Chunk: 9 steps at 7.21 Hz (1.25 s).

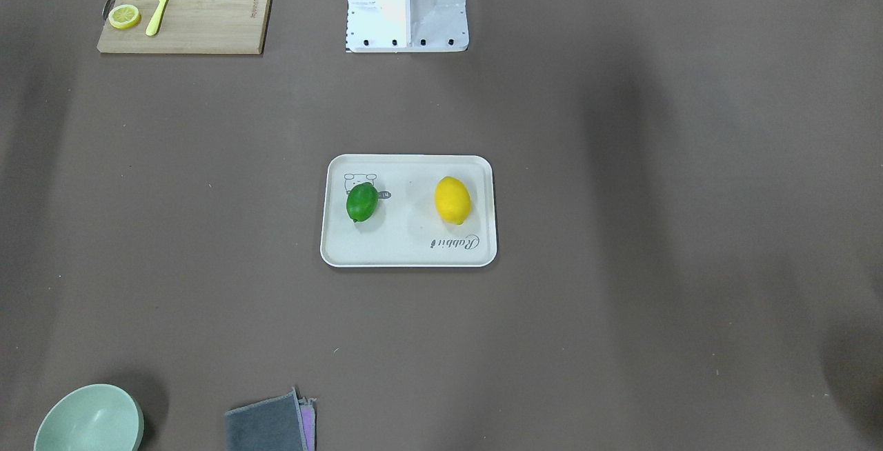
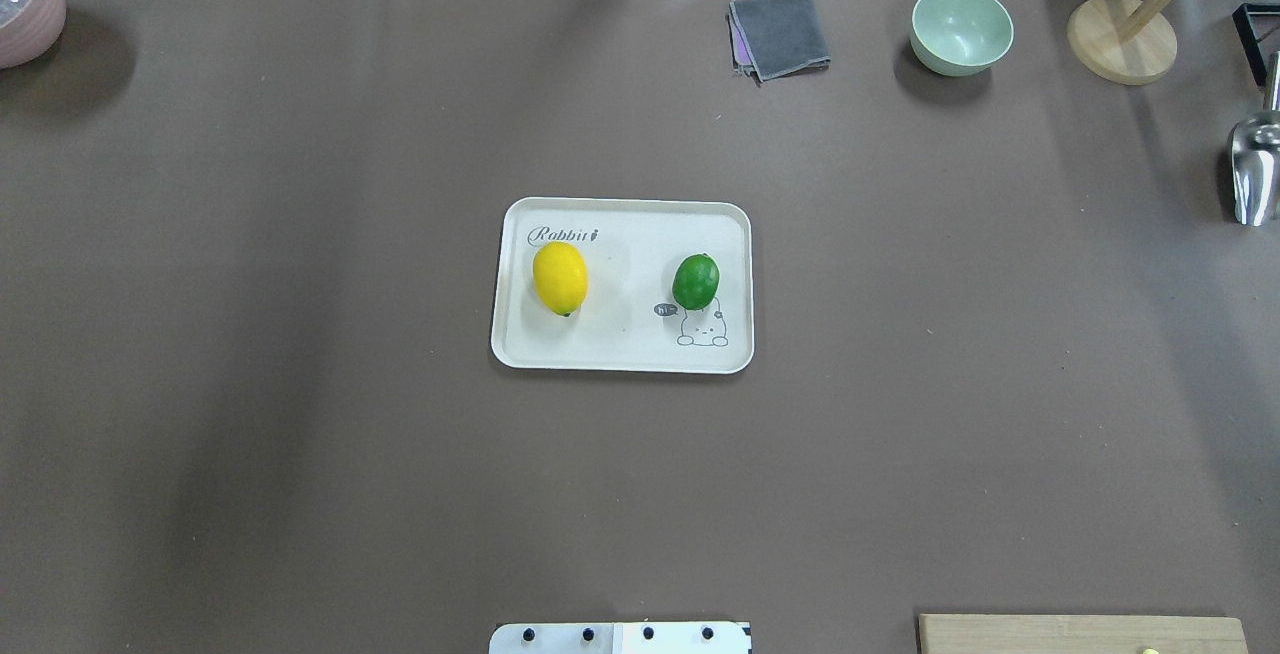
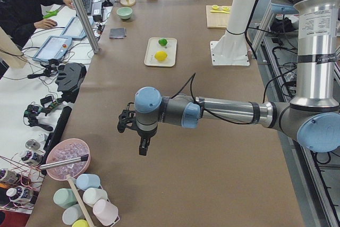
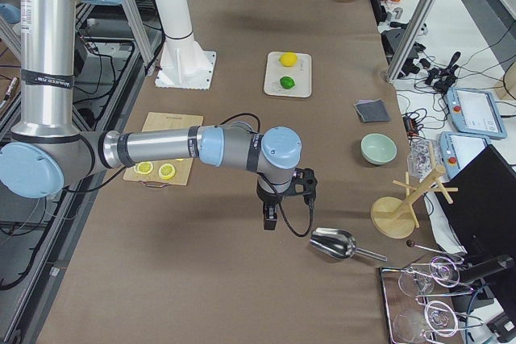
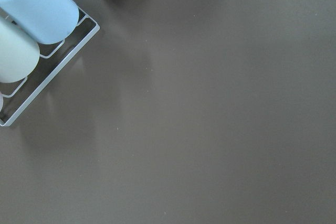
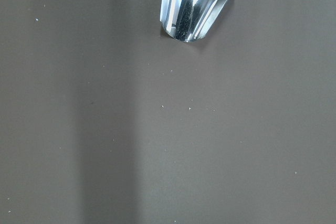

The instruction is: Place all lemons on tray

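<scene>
While both arms hang over the table [image 2: 300,494], far from its middle, the left gripper [image 3: 142,148] is near the left end and the right gripper [image 4: 272,220] is near the right end. I cannot tell if either one is open or closed. The tray [image 2: 620,346] sits in the middle of the table. The yellow lemon [image 2: 560,277] lies on its left side. The smaller green lemon [image 2: 696,281] lies on its right side, apart from the yellow one.

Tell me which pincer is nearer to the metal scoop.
Right. The right pincer hangs close beside the metal scoop; the left pincer is far off at the opposite end, by the pink bowl.
</scene>
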Tool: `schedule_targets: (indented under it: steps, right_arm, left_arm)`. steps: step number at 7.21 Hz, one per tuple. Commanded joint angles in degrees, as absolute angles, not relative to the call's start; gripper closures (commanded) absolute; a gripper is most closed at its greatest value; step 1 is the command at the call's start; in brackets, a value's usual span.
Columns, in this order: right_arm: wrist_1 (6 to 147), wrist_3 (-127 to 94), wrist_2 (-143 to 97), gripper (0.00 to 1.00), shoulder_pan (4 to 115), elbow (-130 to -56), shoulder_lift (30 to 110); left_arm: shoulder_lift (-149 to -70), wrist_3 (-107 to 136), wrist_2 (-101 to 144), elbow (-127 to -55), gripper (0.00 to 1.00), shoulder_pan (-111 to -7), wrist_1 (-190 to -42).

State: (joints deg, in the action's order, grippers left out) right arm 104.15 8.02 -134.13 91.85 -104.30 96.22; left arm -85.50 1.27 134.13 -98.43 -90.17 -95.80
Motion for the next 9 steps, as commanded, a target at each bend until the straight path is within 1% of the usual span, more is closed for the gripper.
schedule_targets:
  steps: [1, 9]
  right_arm:
    - [104.2, 8.0, -134.2, 0.00, 91.8, -104.2, 96.2]
    - [104.2, 8.1, -133.9, 0.00, 91.8, -103.9, 96.2]
  left_arm:
    - [-85.3, 1.3, 134.1, -98.3, 0.02, -90.3, -95.7]
    - [-85.5, 1.4, 132.0, -98.0, 0.02, -90.3, -95.7]
